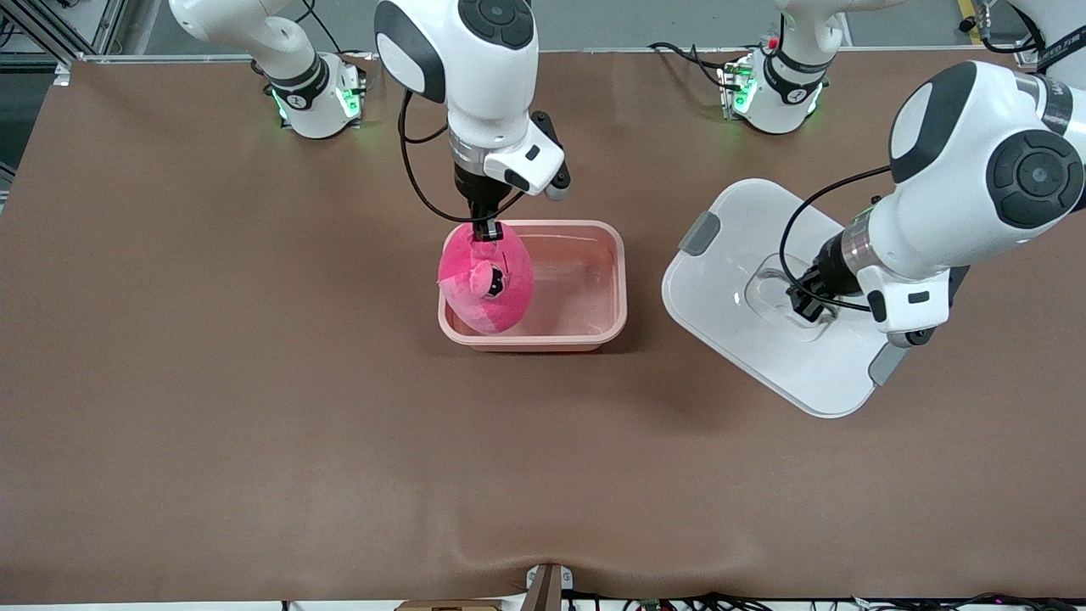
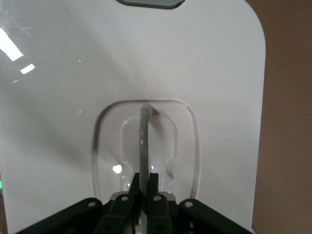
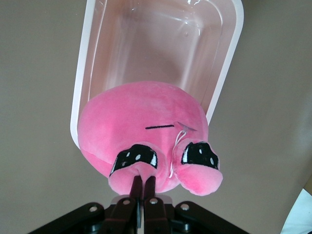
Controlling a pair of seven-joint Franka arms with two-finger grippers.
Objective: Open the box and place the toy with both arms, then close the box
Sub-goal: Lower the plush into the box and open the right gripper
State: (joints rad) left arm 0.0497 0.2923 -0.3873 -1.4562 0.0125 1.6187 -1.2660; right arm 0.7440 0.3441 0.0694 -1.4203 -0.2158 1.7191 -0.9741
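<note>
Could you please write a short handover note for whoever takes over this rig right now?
Right gripper: shut on the hot-pink plush toy, over the right-arm end of the open pale pink plastic tub.
Left gripper: shut on the clear recessed handle of the white lid, which is beside the tub toward the left arm's end.
Done: box opened.
Left: release the toy in the tub, refit the lid.

No text, label, brand or number can be read with certainty. A dark band on the left arm [image 1: 1056, 55], over the bench's corner above the white lid [image 1: 747, 297], carries pale lettering cut off by the picture's edge and too small to make out.
</note>
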